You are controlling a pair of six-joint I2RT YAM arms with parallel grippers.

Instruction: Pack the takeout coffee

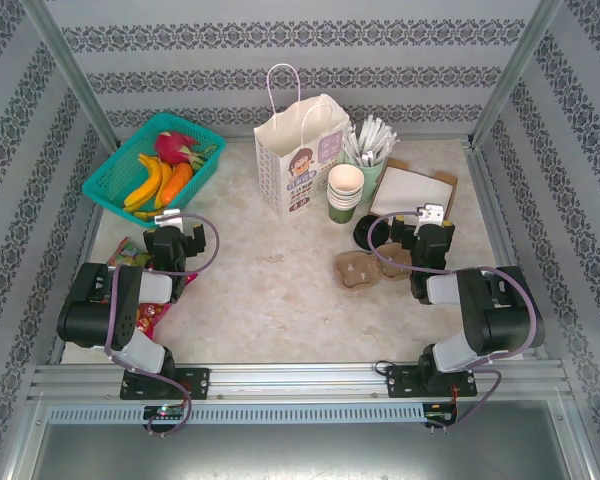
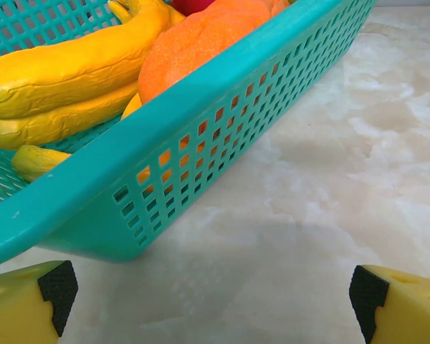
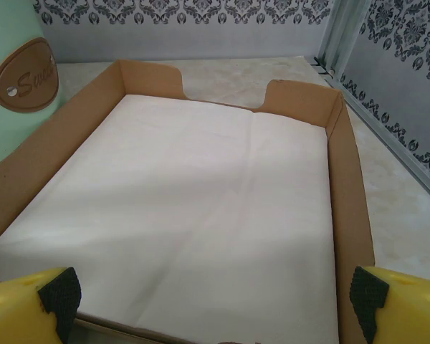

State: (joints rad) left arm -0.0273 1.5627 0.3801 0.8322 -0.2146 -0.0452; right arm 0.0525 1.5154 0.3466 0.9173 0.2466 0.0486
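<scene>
Marbled cream worktop (image 1: 270, 290), smooth with a bit of sheen, boxed in by grey damask wallpaper (image 1: 280, 80).

Closest in, both claws are spread wide and holding nothing. The left claw (image 2: 215, 308) is nosed up to the basket (image 2: 72, 193). The right claw (image 3: 215, 308) is looking into the box (image 3: 347, 186). Both have yellow fingers with black pads.

The coffee (image 1: 368, 232) sits on the right half of the worktop, just left of the right claw. It's just behind the tray (image 1: 365, 268) and in front of the cup stack (image 1: 345, 190). From above it's mostly a round black lid, so the cup wall barely shows.

My guess on handling:
- Paper wall: thin and a little soft, so it'll dent if squeezed hard.
- Lid: stiffer, slick plastic that could pop off if you grab it by that alone.
- Weight: no idea if it's full, so I'd treat it as sloshy and keep it upright.
- Where to grab: pinch the wall across its width, a bit under the lid rim, where the rolled edge stiffens it.

The tray is rough brown moulded pulp with cup wells. The cup stack is lidless paper, cream inside.

Further back, the box is a shallow brown cardboard one lined with creased white paper. The bag (image 1: 300, 150) is white paper, standing up with thin loop handles, and way bigger than the coffee. The basket, far left, is teal plastic mesh, rigid, with smooth yellow and orange fruit in it.
</scene>
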